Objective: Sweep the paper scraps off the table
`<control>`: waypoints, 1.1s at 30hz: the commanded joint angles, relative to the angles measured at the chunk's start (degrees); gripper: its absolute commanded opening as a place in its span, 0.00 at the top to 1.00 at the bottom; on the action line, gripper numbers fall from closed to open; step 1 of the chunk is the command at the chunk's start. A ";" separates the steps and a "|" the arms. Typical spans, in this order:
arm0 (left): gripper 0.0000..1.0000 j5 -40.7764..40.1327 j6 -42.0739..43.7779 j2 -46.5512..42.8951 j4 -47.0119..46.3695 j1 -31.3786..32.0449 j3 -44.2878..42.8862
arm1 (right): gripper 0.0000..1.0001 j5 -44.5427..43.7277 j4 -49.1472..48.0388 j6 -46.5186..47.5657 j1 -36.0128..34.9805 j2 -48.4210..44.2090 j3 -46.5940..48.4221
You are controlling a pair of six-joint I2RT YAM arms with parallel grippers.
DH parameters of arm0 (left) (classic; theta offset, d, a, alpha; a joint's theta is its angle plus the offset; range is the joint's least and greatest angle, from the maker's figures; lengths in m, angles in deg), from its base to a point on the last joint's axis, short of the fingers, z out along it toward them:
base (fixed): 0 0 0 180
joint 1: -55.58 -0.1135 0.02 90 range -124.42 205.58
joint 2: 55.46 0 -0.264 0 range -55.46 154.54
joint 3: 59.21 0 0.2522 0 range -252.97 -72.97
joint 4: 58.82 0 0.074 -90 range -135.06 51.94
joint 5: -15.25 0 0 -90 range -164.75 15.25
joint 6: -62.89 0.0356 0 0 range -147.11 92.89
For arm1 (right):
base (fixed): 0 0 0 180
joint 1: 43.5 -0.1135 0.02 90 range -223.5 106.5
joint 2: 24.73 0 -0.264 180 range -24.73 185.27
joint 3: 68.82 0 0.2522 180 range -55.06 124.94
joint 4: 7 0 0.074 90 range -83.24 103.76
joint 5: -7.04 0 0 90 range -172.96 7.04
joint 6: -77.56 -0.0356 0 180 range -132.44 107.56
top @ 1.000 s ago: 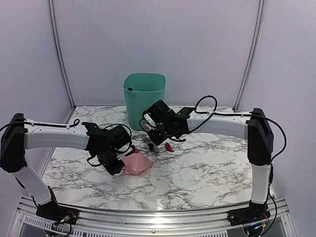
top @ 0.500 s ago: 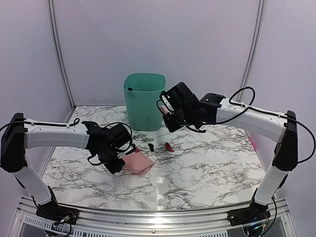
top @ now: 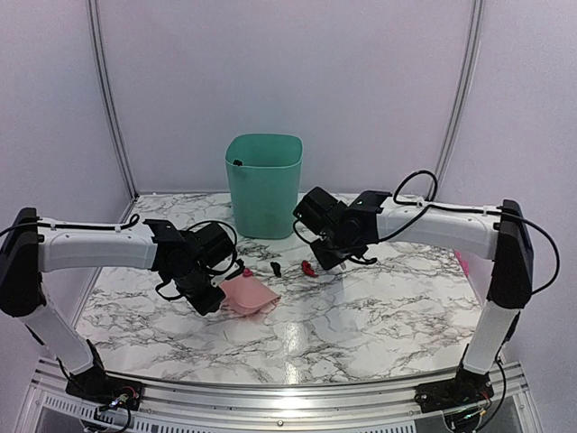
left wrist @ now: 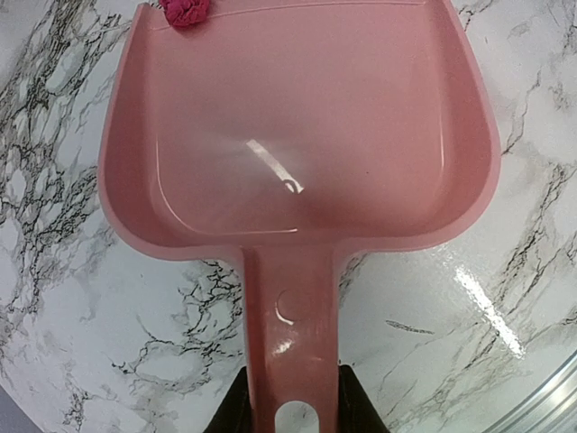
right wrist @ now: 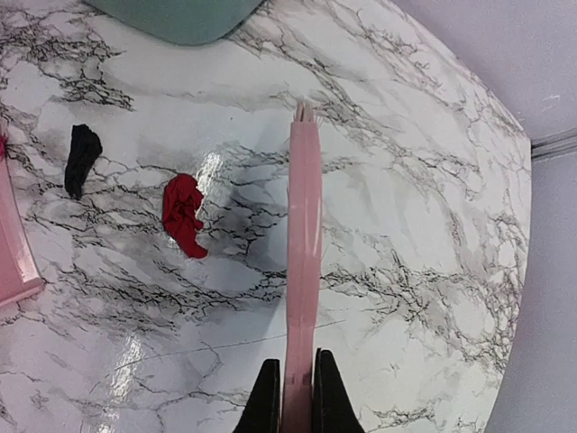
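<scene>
The right gripper (right wrist: pixel 296 397) is clenched tight on the pink brush (right wrist: pixel 304 225), whose blade runs straight out ahead of the fingers. Across the way the left gripper (left wrist: pixel 290 406) is grasping the dustpan (left wrist: pixel 297 135) by its handle, jaws pressed to either side. The pan lies flat on the table (top: pixel 379 307), its mouth facing away from the wrist.

Where's the litter? A magenta scrap (left wrist: pixel 187 11) sits right at one corner of the dustpan's lip, touching it. A black scrap (right wrist: pixel 82 158) lies near the dustpan's mouth. A red scrap (right wrist: pixel 183 215) is farther out from the dustpan on that same side. The green bin (top: pixel 263 185) stands well behind the dustpan.

The brush is on the far side of the red scrap from the dustpan, just beside it and not touching. The right jaws themselves are well back along the brush, apart from every scrap. It looks lifted off the marble, judging by its shadow, though I can't be sure.

For a clean sweep from here:
- Lower the brush until its edge meets the table.
- Draw it toward the dustpan in one low stroke, gathering the red piece and then the black on the way.
- Keep the edge down the whole way, or these light, wrinkly bits could slip underneath or skitter sideways.
- Hold the dustpan's lip pressed flat to the table so nothing slides beneath it.
- Take care that the magenta piece at the corner isn't nudged off the lip.
</scene>
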 commanded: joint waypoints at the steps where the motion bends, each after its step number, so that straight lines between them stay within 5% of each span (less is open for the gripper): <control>1: 1.00 -0.46 0.40 -0.26 2.21 -0.53 0.32 | 1.00 2.01 -0.74 -1.03 0.30 3.45 2.29; 7: 1.00 -0.45 0.54 -0.12 1.67 -0.70 0.54 | 1.00 10.96 -4.16 0.57 -0.41 6.52 5.87; 33: 1.00 1.80 0.93 1.68 1.57 -1.50 -1.00 | 1.00 23.23 -9.47 9.61 -5.22 14.19 12.28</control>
